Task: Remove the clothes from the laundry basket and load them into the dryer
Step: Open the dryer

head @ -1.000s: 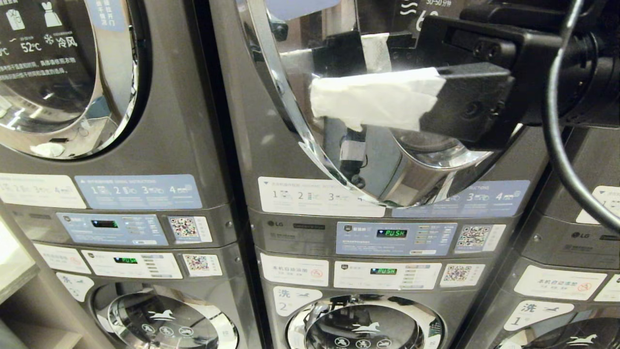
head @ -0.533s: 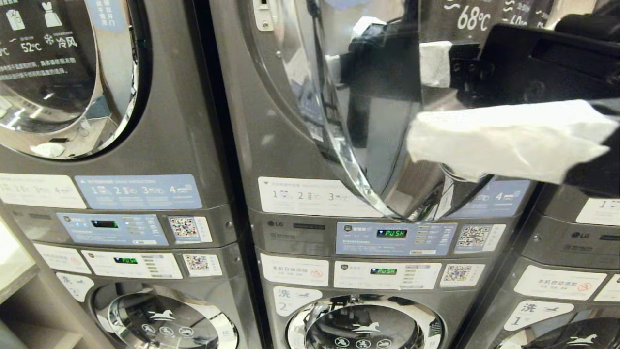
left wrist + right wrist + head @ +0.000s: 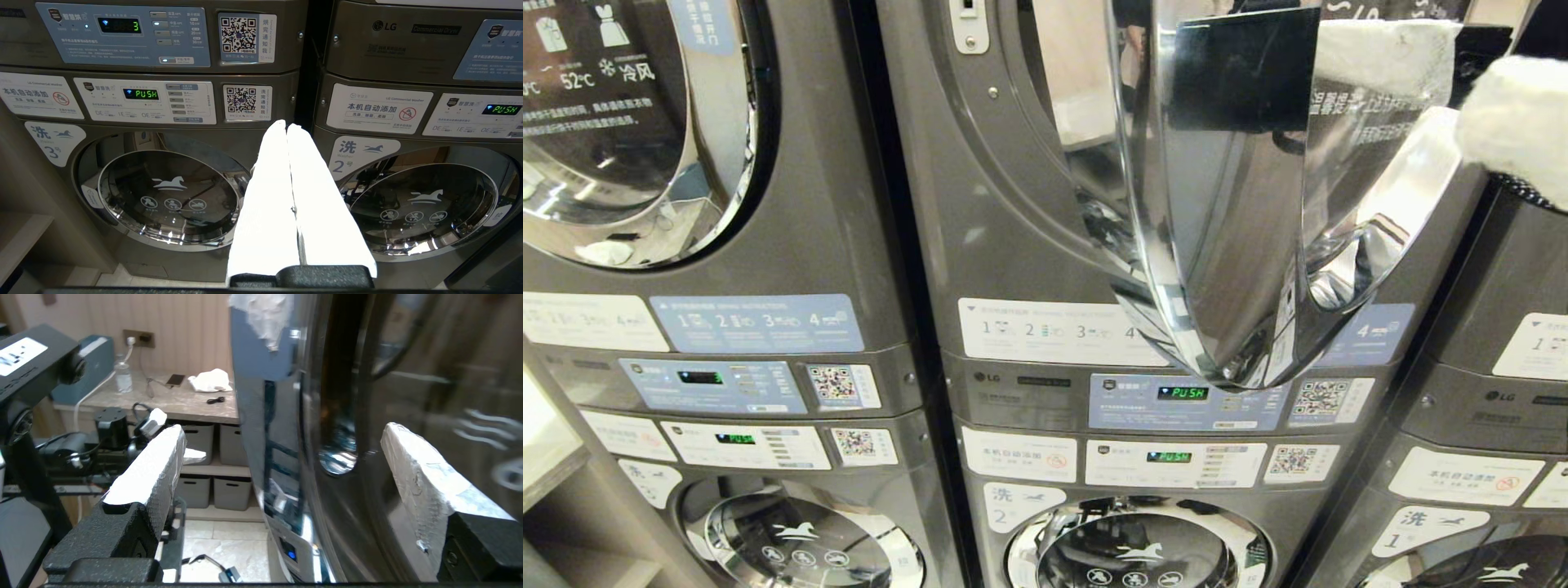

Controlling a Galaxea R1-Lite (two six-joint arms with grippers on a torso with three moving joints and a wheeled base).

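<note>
1. While the dryer door [image 3: 1217, 245] stands swung out edge-on from the middle LG dryer [image 3: 1013, 245], the right pincer [image 3: 282, 469] is in front of its outer face, padded fingers [image 3: 151, 469] spread wide and gripping nothing.
2. The left pincer [image 3: 288, 134] hangs low before the washers [image 3: 163, 196], white pads pressed together, empty.
3. Neither clothes nor laundry basket show in any view.

Warm indoor light throughout. The curved chrome dryer door [image 3: 1225, 269] throws glare and warped reflections; the white padded fingers [image 3: 294, 204] are overexposed.
</note>
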